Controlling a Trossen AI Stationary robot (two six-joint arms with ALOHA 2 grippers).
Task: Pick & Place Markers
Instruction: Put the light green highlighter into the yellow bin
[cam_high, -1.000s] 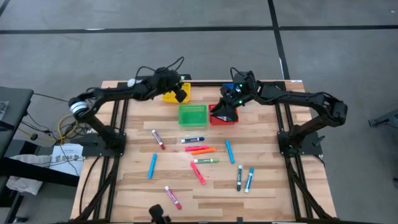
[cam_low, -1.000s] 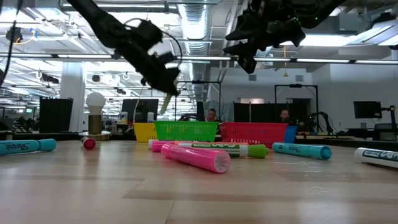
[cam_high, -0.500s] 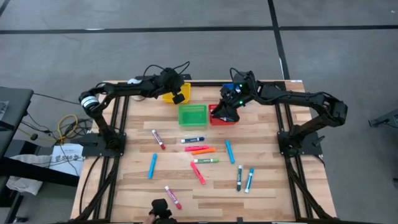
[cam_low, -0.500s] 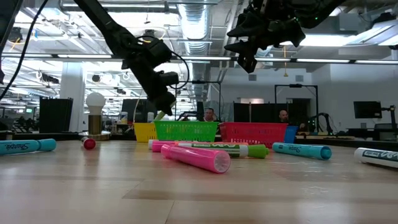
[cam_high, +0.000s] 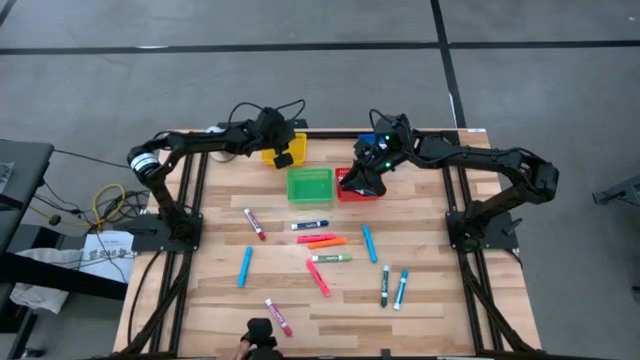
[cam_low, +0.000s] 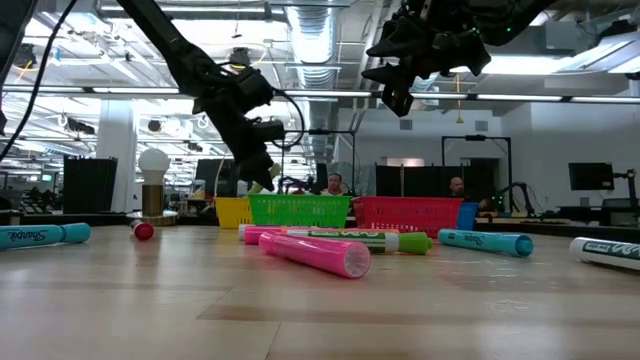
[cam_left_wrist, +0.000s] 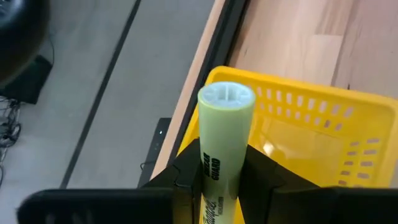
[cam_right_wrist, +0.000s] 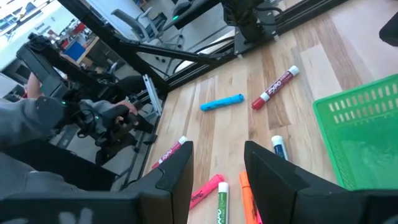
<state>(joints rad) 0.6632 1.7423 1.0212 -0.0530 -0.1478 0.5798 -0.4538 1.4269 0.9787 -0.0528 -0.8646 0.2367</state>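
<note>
Left pincer (cam_left_wrist: 225, 180) has come down, clamped on a yellow-green marker (cam_left_wrist: 221, 149) above the yellow basket (cam_left_wrist: 311, 134); release comes next. Right pincer (cam_right_wrist: 216, 165) waits apart, empty.

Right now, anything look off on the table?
Nothing stands out. Loose markers lie scattered flat on the table, none damaged. The left gripper holds a yellow-green marker over the yellow basket; the right gripper hangs open over the red basket.
</note>
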